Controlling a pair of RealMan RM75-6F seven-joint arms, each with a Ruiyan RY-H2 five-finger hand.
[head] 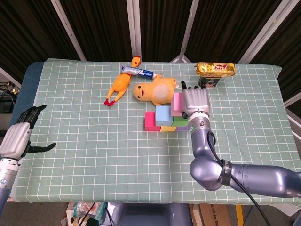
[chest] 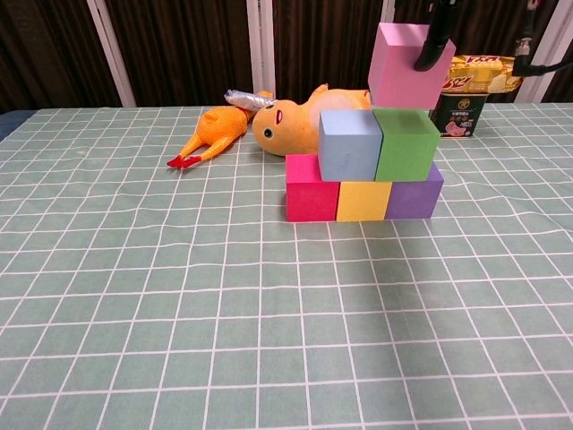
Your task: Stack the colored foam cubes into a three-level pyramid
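Observation:
A magenta cube, a yellow cube and a purple cube form the bottom row on the table. A light blue cube and a green cube sit on top of them. My right hand holds a pink cube in the air just above the green and blue cubes, tilted slightly. In the chest view only dark fingers show on the pink cube's face. My left hand hovers with fingers apart at the table's left edge, holding nothing.
An orange plush animal lies right behind the stack. A rubber chicken and a tube lie further left. A green can with a gold snack pack on it stands at the back right.

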